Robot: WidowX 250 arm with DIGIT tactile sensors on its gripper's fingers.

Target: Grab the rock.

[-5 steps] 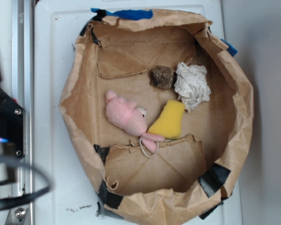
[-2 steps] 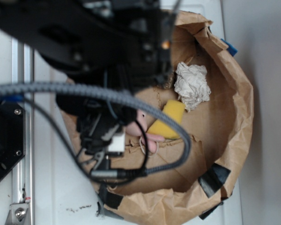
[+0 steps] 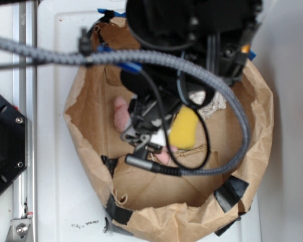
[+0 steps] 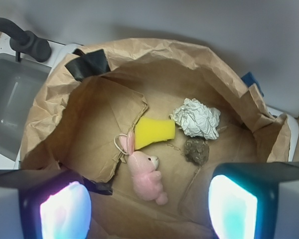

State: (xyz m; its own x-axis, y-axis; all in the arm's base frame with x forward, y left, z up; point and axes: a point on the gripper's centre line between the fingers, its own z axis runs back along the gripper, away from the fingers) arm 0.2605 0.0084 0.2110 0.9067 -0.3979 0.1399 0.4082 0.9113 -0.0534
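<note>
The rock (image 4: 197, 150) is a small dark brown-grey lump on the floor of the brown paper bag basin (image 4: 154, 64). In the wrist view it lies just below the crumpled paper ball (image 4: 196, 117) and right of the pink plush toy (image 4: 146, 175). My gripper (image 4: 148, 211) is open and empty, high above the bag floor, with the plush between its two glowing pads (image 4: 65, 211). The rock is ahead and a little right of the gap. In the exterior view the arm (image 3: 182, 60) hides the rock.
A yellow sponge wedge (image 4: 154, 132) lies next to the plush's ear, left of the paper ball; it also shows in the exterior view (image 3: 184, 127). The bag's crumpled walls (image 3: 257, 116) rise all round. A grey sink (image 4: 15, 99) lies left of the bag.
The arm has swung from the left of the scene to over the bag, first its left half, now its middle and right. It now hides the rock and most of the plush.
</note>
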